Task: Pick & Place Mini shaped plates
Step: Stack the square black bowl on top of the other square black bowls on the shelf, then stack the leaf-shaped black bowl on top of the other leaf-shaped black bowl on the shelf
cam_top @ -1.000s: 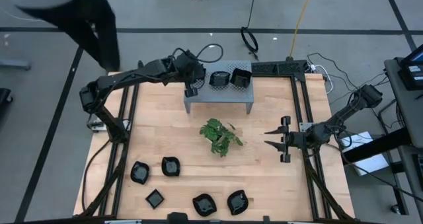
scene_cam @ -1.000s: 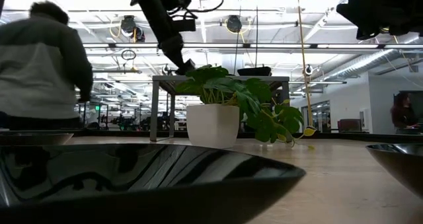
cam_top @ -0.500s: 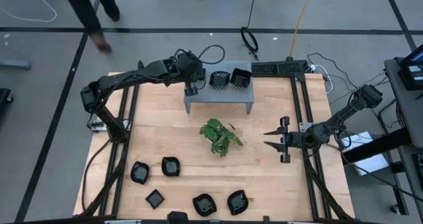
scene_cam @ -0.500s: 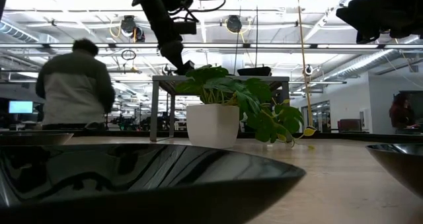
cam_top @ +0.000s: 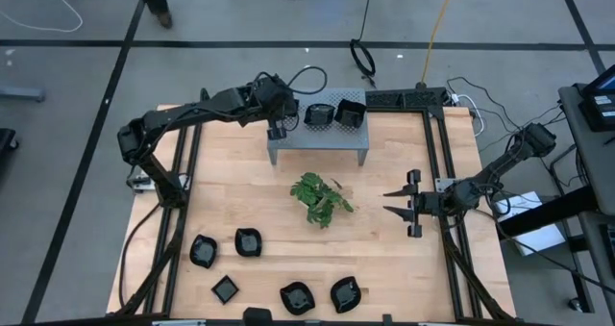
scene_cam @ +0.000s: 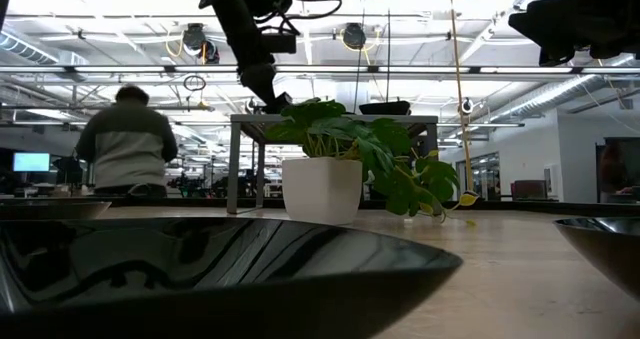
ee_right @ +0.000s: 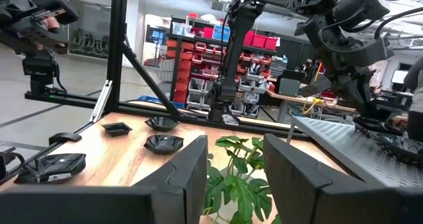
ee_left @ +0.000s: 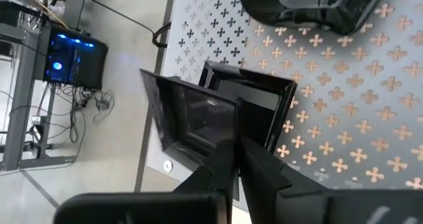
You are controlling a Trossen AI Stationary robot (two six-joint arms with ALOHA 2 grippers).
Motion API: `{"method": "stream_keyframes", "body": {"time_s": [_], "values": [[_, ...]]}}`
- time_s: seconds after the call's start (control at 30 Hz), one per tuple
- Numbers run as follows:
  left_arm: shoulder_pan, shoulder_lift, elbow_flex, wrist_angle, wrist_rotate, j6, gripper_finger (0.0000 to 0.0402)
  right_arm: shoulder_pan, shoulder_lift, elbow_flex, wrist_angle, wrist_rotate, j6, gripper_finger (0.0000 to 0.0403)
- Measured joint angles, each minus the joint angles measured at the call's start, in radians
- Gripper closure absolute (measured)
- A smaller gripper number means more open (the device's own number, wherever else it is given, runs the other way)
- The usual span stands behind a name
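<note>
Over the left end of the grey perforated stand [cam_top: 319, 141], my left gripper [cam_top: 279, 130] pinches the near rim of a square black mini plate [ee_left: 198, 118] that is tipped up steeply at the stand's edge; its jaws stand very narrow [ee_left: 236, 159]. Two more mini plates [cam_top: 317, 115] [cam_top: 349, 114] sit on the stand. Several mini plates [cam_top: 248, 241] [cam_top: 296, 297] lie on the table's front left. My right gripper [cam_top: 392, 200] hovers open and empty at the table's right side, and its wrist view [ee_right: 234, 184] looks toward the plant.
A green leafy sprig [cam_top: 320, 199] in a white pot [scene_cam: 322, 189] stands mid-table, in front of the stand. One black plate [scene_cam: 220, 269] lies right in front of the low camera. A person [scene_cam: 128, 149] stands beyond the table, well away from it.
The person has walked away from the table's far left corner. Neither arm has visibly moved, and the square plate stays where it was on the stand.
</note>
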Motion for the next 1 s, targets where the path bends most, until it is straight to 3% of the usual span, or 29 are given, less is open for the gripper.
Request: {"method": "stream_keyframes", "body": {"time_s": [0.23, 0.5, 0.7, 0.87, 1.0], "values": [[0.0, 0.0, 0.0, -0.005, -0.002, -0.047, 0.0348, 0.0, 0.0, 0.0, 0.0, 0.0, 0.0, 0.0268], [-0.03, -0.004, 0.0, -0.005, -0.008, -0.052, 0.0297, 0.0, 0.0, 0.0, 0.0, 0.0, 0.0, 0.0268], [-0.101, -0.038, 0.0, -0.006, -0.073, -0.059, 0.026, 0.0, 0.0, 0.0, 0.0, 0.0, 0.0, 0.0268], [-0.192, -0.072, 0.001, -0.041, -0.04, -0.304, 0.0245, 0.0, 0.0, 0.0, 0.0, 0.0, -0.012, 0.0268], [-0.276, -0.083, 0.001, -0.127, 0.141, -0.59, 0.0243, 0.0, 0.0, 0.0, 0.0, 0.0, -0.008, 0.0268]]}}
